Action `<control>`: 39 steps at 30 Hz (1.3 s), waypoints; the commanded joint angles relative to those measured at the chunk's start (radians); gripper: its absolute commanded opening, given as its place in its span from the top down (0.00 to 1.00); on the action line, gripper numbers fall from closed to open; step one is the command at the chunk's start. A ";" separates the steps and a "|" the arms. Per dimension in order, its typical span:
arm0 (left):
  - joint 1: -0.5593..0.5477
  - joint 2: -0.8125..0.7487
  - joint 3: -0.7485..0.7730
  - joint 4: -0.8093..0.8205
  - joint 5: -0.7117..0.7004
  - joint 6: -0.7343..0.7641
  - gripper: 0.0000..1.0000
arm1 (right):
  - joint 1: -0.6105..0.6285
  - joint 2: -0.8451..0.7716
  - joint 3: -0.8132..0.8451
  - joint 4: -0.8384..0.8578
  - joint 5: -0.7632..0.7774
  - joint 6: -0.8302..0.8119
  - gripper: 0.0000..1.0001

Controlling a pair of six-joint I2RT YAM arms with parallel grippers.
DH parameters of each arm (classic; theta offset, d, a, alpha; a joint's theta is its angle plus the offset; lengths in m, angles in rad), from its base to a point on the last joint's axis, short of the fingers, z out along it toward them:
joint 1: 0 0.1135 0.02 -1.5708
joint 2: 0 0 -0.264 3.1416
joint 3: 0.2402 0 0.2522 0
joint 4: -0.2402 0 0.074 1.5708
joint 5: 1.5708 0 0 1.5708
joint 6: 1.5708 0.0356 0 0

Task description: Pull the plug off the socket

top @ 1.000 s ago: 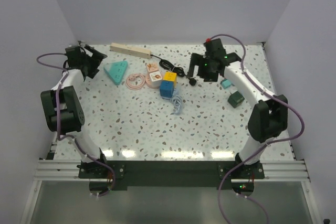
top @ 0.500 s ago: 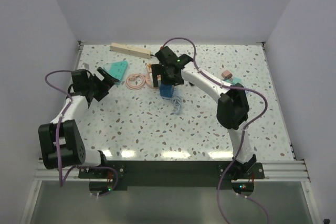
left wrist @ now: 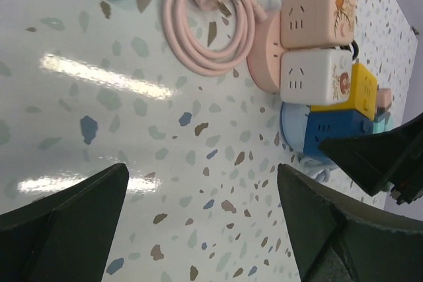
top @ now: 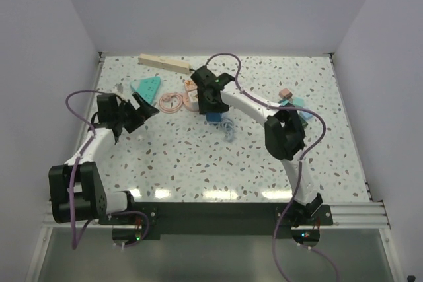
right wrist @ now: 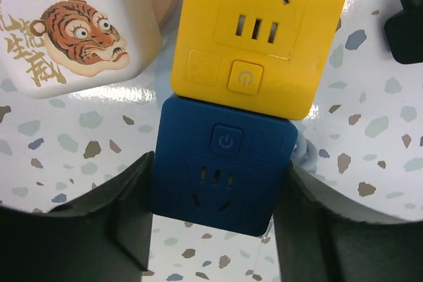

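Top external: the left gripper (top: 140, 111) hovers at the left, jaws spread wide and empty. The right gripper (top: 211, 107) is closed on the blue cube (right wrist: 221, 176), fingers against its sides. The socket (top: 165, 63), long and beige, lies untouched at the far edge.

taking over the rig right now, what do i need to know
Left gripper: open, empty, over bare table near the pink coiled cord.
Right gripper: fingers on either side of the blue cube; most likely gripping it.
Beige power strip: lies along the far edge of the table, with neither gripper on it.
Done: nothing visible at the strip.
Left: the strip is too small in the top view to tell whether a plug sits in it. Check that, then pull the plug.
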 commanded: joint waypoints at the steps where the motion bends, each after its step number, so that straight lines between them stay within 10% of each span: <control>1: -0.095 -0.021 -0.001 -0.023 0.039 0.074 0.00 | -0.028 -0.099 -0.115 0.045 -0.043 -0.030 0.78; 3: -0.143 -0.018 -0.021 0.019 0.077 0.065 0.00 | -0.059 -0.161 -0.229 0.125 -0.171 -0.067 1.00; 10: -0.365 0.091 -0.129 0.360 0.151 -0.125 0.00 | -0.189 -0.414 -0.610 0.448 -0.621 -0.109 1.00; 29: -0.588 0.376 -0.047 0.659 -0.010 -0.414 0.01 | -0.174 -0.607 -0.889 0.702 -0.731 -0.035 1.00; 39: -0.623 0.418 -0.018 0.643 -0.029 -0.434 0.55 | -0.132 -0.623 -0.922 0.785 -0.703 0.019 1.00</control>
